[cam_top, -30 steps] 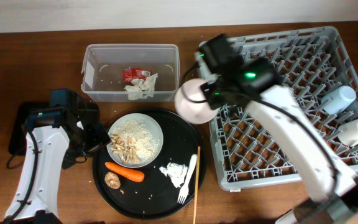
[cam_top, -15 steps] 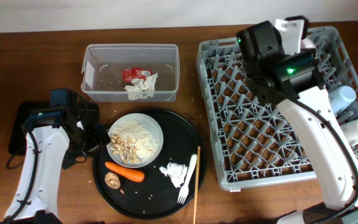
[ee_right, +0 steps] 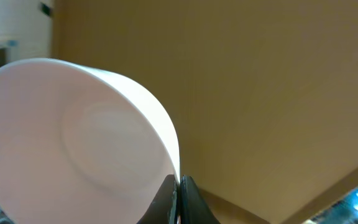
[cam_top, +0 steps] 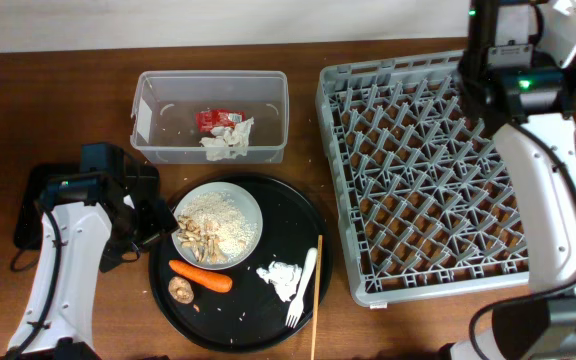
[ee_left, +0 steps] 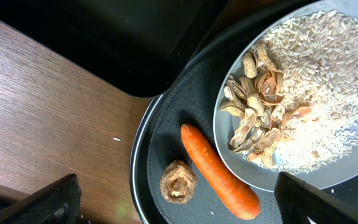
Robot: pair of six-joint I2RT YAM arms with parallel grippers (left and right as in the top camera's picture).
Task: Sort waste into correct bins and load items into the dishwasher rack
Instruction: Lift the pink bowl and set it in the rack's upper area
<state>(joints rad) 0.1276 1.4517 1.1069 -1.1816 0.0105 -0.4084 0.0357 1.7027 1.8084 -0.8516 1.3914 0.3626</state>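
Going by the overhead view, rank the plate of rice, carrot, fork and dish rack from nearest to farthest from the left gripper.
1. Plate of rice: right beside the left gripper, on the left of the tray.
2. Carrot: lower left of the tray.
3. Fork: lower right of the tray.
4. Dish rack: far right.

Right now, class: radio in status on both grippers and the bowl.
Left gripper open, above tray. Right gripper shut on white bowl, by far corner of rack. No obstruction seen.
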